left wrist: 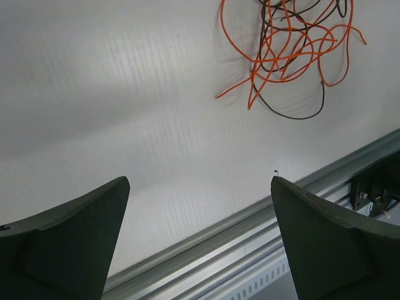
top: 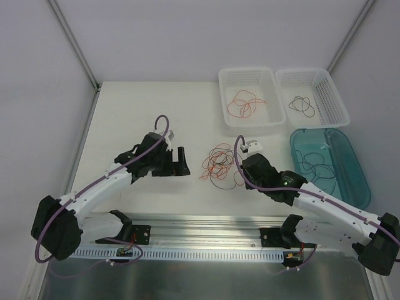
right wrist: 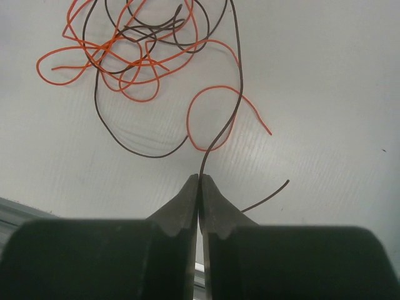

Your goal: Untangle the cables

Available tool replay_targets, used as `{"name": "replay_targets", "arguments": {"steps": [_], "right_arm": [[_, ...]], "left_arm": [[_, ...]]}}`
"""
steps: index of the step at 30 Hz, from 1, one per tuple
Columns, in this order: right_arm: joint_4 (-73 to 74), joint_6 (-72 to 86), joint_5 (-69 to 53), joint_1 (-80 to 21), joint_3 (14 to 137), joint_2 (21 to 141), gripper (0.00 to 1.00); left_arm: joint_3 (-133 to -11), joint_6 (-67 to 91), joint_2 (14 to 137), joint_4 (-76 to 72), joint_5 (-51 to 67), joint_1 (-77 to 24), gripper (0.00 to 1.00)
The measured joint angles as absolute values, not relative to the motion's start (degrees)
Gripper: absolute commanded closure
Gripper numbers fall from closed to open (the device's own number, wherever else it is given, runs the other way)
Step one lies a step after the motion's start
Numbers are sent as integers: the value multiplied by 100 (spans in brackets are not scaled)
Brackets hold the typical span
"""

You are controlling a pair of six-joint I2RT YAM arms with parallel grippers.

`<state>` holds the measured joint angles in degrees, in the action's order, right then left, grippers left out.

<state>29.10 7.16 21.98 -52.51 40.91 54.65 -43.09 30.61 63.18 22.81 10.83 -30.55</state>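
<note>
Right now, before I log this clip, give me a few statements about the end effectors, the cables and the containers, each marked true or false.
1. The right end effector is shut on a dark cable. True.
2. The left end effector grips an orange cable. False: it is open and empty, apart from the tangle.
3. In the top view, the left-hand white basket holds a red-orange wire. True.
4. The teal tray has nothing in it. False: dark wires lie in it.
</note>
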Motion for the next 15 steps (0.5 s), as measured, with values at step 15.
{"name": "replay_targets", "arguments": {"steps": [15], "right_arm": [[2941,1096,2340,-5151,3752,5083,95]], "left_arm": [[-5446,3361,9310,464,360,-4829,27]]}}
